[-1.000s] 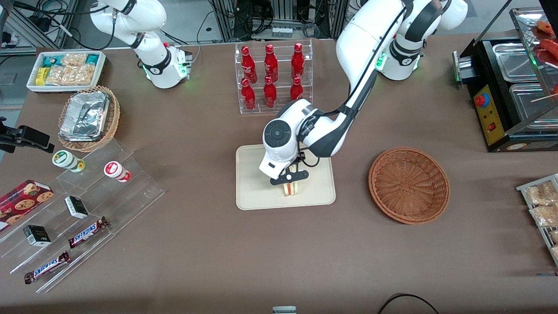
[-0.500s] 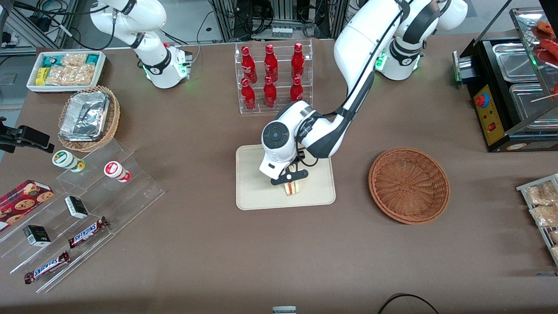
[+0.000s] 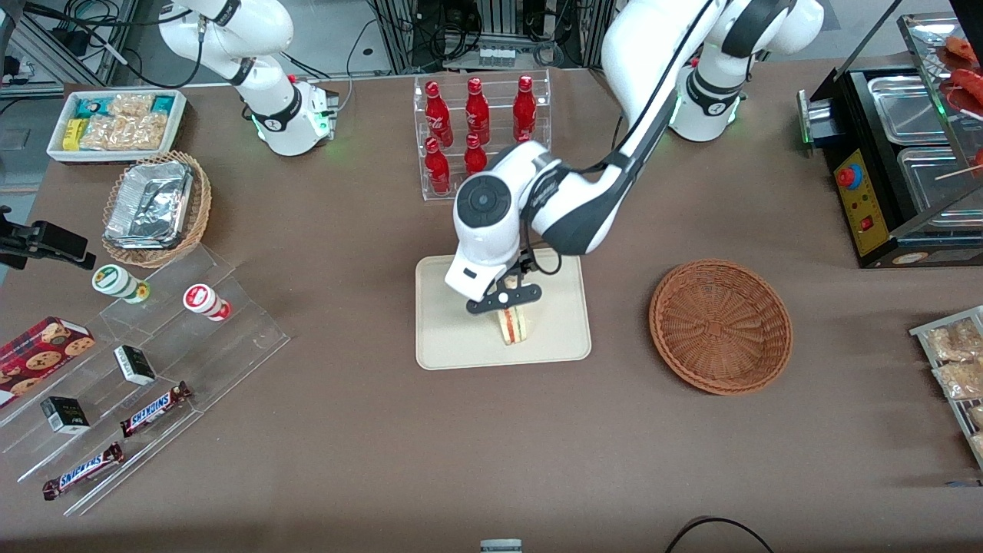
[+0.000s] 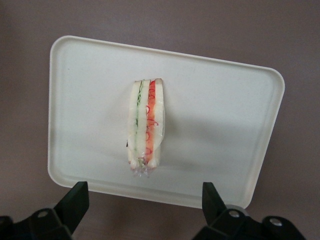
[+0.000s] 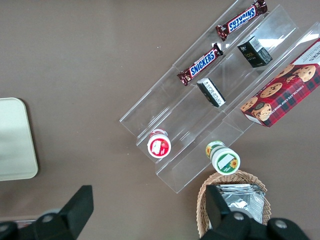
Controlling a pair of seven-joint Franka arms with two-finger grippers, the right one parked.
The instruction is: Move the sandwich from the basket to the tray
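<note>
Your sandwich (image 4: 145, 125) was down on the tray (image 4: 220, 120), standing on edge near the tray's middle, bread faces upright and the red, orange and green layers showing along the top. In the front view the sandwich (image 3: 513, 326) sat at about the middle of the tray (image 3: 445, 338), with bare cream plastic all round it.

Your gripper (image 3: 503, 301) hung above the sandwich, well clear of it. The wrist view told it best: one black fingertip (image 4: 75, 200) stood off to one side and the other well apart from it, the jaws spread wide with nothing between them. The sandwich lay well below the open gap, touched by neither finger. You had hold of nothing.

The basket (image 3: 720, 326) sat on the brown table (image 3: 345, 430) toward the working arm's end, well apart from the tray, and only bare weave showed in it.

Farther from the camera than the tray stood a clear rack of red bottles (image 3: 476, 138), partly covered by your arm's wrist housing. Toward the parked arm's end you had the lighter wicker basket with its foil container (image 3: 150, 203), the white bin of snack packets (image 3: 115, 123) and the clear stepped stand (image 3: 153, 384) with chocolate bars and small boxes. The right wrist view showed that stand (image 5: 220, 100) too, and a corner of the tray (image 5: 15, 140).
</note>
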